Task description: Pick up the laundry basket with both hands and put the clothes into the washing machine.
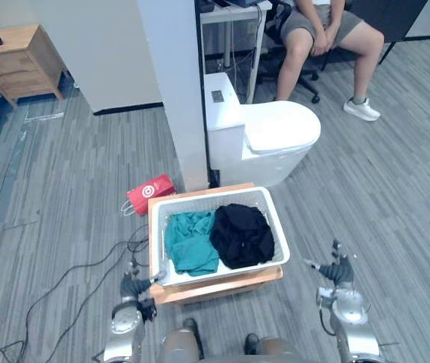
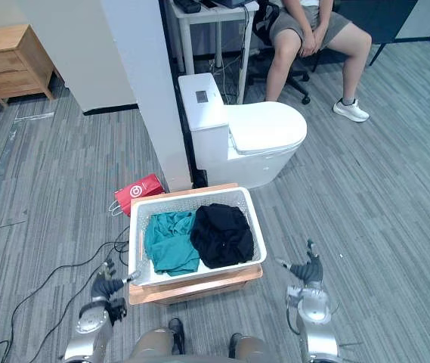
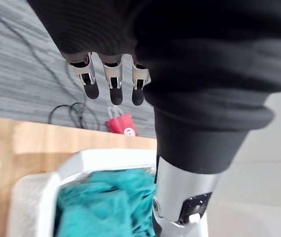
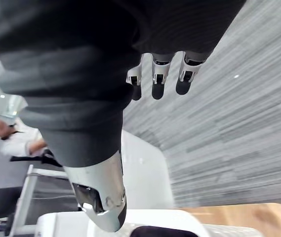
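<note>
A white laundry basket [image 1: 279, 236] stands on a low wooden platform [image 1: 222, 287]. It holds a teal garment [image 1: 190, 242] on its left and a black garment [image 1: 242, 234] on its right. My left hand [image 1: 133, 286] hovers open by the basket's near left corner, thumb close to the rim. In the left wrist view its fingers [image 3: 113, 85] are straight against the floor beyond the platform's edge. My right hand [image 1: 340, 271] is open to the right of the basket, well apart from it, with straight fingers [image 4: 160, 79] over the floor.
Just behind the basket stands a white toilet [image 1: 275, 136] with its lid down. A white pillar [image 1: 177, 91] rises at its left, with a red bag [image 1: 151, 193] at its foot. A person [image 1: 328, 30] sits at the back right. A wooden cabinet [image 1: 18, 60] stands far left.
</note>
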